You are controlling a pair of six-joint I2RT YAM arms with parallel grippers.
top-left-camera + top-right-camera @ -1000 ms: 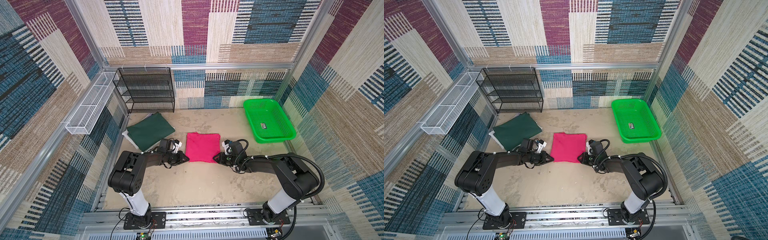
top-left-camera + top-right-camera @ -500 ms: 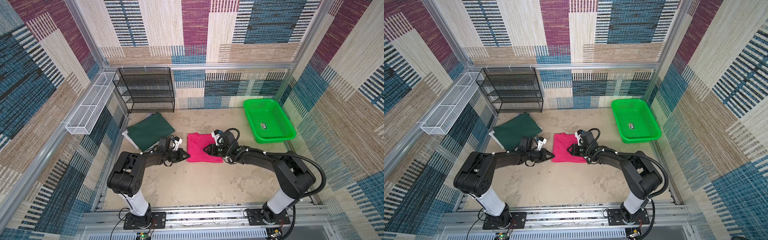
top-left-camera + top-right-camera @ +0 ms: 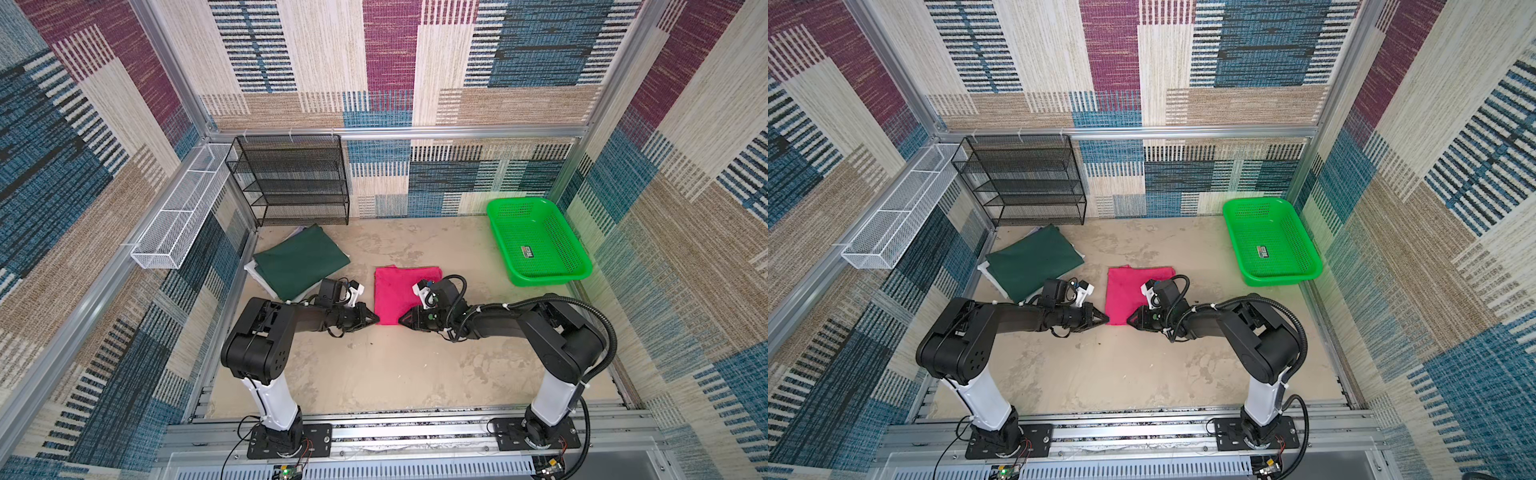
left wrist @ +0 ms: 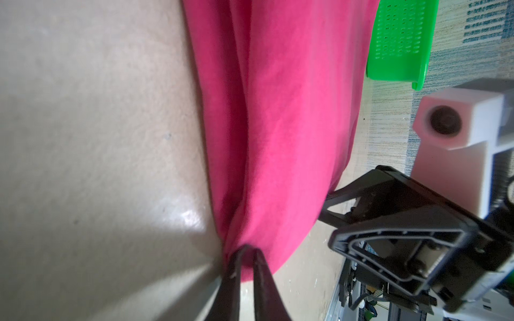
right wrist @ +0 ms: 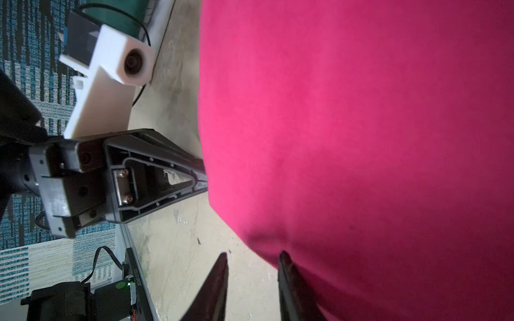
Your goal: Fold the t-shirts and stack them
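The pink t-shirt [image 3: 390,291] [image 3: 1121,291] lies folded in the middle of the table. My left gripper [image 3: 376,320] [image 3: 1106,319] is low at the shirt's near left corner. The left wrist view shows it [image 4: 246,251] shut on a pinch of pink cloth [image 4: 292,111]. My right gripper [image 3: 401,321] [image 3: 1128,321] sits at the near edge, close to the left one. It [image 5: 253,257] is open, with bare table between its fingers and one finger against the shirt's edge [image 5: 361,139]. The dark green t-shirt [image 3: 301,262] lies folded at the back left on white cloth [image 3: 250,270].
A bright green plastic basket [image 3: 536,249] [image 3: 1268,245] stands at the back right. A black mesh rack [image 3: 291,183] stands against the back wall. A white wire basket [image 3: 183,212] hangs on the left wall. Bare table lies in front of both arms.
My right gripper swung left from the pink shirt's near right corner, passed over the cloth, and now rests at the near edge beside the left gripper. The left gripper has barely moved.
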